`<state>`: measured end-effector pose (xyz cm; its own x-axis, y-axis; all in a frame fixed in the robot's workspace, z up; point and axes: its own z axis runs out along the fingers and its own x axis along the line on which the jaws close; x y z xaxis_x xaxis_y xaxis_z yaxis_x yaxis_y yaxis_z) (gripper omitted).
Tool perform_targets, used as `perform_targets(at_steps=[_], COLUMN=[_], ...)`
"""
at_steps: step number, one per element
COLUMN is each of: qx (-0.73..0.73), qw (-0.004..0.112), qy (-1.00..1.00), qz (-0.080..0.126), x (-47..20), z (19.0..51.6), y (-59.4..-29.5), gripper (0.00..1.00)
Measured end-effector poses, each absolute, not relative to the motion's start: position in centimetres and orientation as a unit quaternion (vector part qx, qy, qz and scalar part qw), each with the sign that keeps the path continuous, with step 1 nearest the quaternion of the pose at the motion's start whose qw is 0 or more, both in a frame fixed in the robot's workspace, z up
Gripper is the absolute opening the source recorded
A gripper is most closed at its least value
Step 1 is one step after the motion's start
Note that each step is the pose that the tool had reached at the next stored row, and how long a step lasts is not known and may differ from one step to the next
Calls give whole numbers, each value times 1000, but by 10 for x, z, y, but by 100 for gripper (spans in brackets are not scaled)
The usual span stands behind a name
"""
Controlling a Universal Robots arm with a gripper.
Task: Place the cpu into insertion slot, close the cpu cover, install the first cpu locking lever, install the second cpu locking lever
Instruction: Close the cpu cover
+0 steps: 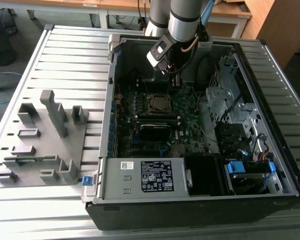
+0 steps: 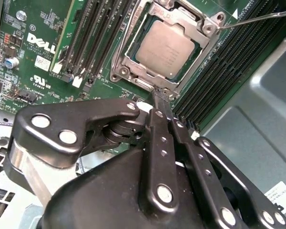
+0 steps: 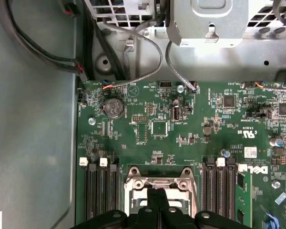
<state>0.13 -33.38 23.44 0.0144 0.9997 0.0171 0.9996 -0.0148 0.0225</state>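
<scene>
cpu seated in insertion slot, cpu cover lying down around it. Gripper fingers narrow, pressed together, holding nothing, tips at cover edge; exterior view: gripper at slot's 1 o'clock

exterior view: high over case | both wrist views: close, share insertion slot

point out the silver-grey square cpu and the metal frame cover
silver-grey square cpu [image 2: 166, 49], second wrist view, middle of top
metal frame cover [image 2: 121, 71], second wrist view, a corner of the frame
</scene>
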Motion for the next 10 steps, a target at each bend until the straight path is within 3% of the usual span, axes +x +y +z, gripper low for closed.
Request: perform_targets(at_steps=[10], qx=[712], qw=[2], qy=[702], qz=[14], x=[-13], z=[231], y=[-334], gripper=[11])
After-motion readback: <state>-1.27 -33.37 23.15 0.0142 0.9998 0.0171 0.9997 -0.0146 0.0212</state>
